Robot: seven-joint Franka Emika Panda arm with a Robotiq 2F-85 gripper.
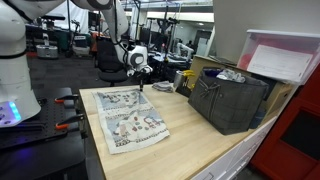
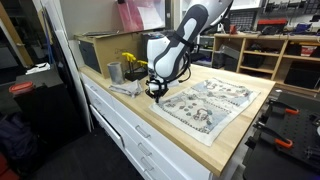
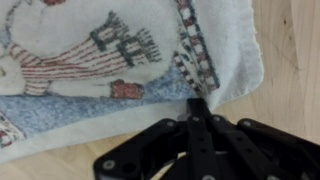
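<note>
the cloth [image 3: 100, 60] lies spread flat on the tabletop [image 1: 200, 140], printed side up. the gripper [image 3: 197, 103] is down at one edge of it, fingertips together on the hem. whether they pinch it i cannot tell, but no part of the cloth is raised. so any lifting or folding is all left to do. a bin [image 1: 230, 100] stands well apart.

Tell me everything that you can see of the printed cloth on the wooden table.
The cloth is thin, soft-looking fabric, pale, with printed figures, a red-striped scarf, a light blue band and a checkered border. It lies spread flat, roughly rectangular, on the wooden table. The gripper meets its edge with shut jaws; whether they pinch it I cannot tell.
</note>
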